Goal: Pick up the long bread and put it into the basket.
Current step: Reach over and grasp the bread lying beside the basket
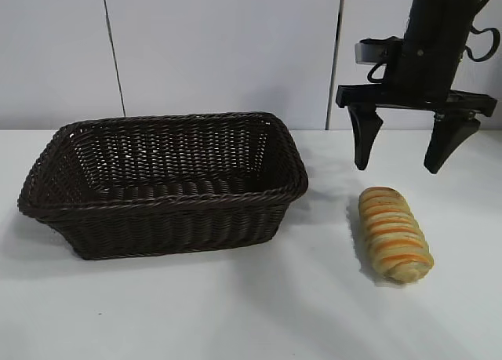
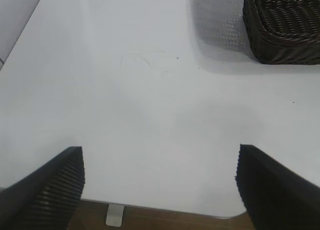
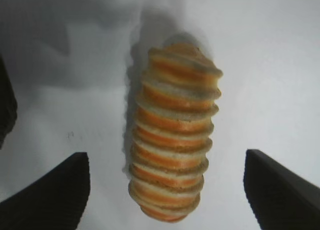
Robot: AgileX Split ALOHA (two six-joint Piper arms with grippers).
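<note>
The long bread [image 1: 394,234] lies on the white table to the right of the basket [image 1: 165,180]; it is golden-tan with orange-brown crosswise ridges. My right gripper [image 1: 405,165] hangs open above and just behind the bread, clear of it. In the right wrist view the bread [image 3: 172,135] lies lengthwise between the two spread fingertips, and the gripper [image 3: 167,190] is empty. My left gripper [image 2: 160,190] is open and empty over bare table near the table's edge; it is out of the exterior view. A corner of the basket [image 2: 282,24] shows in the left wrist view.
The basket is empty inside. The white table [image 1: 235,313] stretches in front of the basket and the bread. A white panelled wall [image 1: 220,46] stands behind. The table's edge and a brown floor [image 2: 165,220] show in the left wrist view.
</note>
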